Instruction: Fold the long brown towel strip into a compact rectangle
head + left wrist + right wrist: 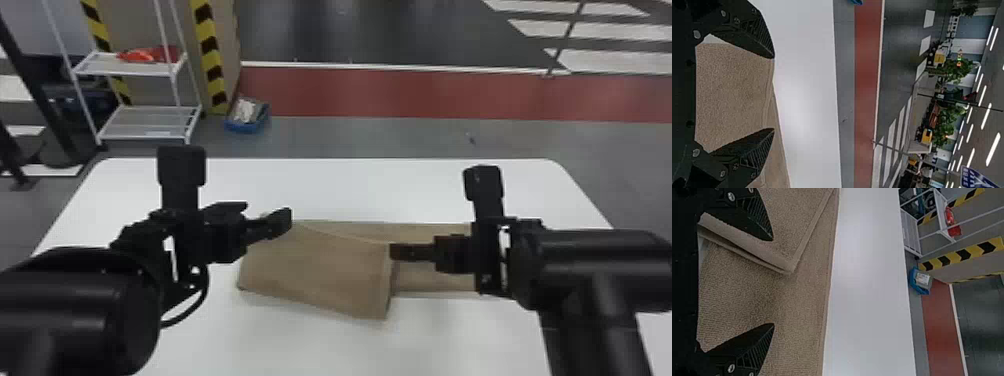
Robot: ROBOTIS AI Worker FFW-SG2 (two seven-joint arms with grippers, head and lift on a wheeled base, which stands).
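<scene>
On the left side, our left gripper (774, 94) is spread wide over the folded end of the towel (305, 265); our right gripper (773, 282) is also wide, astride the flap's free edge (789, 266). Neither holds any cloth.

The towel lies across the middle of the table (350, 187), its left part doubled over toward the right. The flap (345, 285) sits askew, its near corner jutting past the lower layer (430, 282) toward us. We judge the step to be squaring this fold: we should pinch just the top ply, ease that corner away from us until the long edges match, and press lightly on the crease so the base doesn't drag. Then the right tail can come over flat.
</scene>
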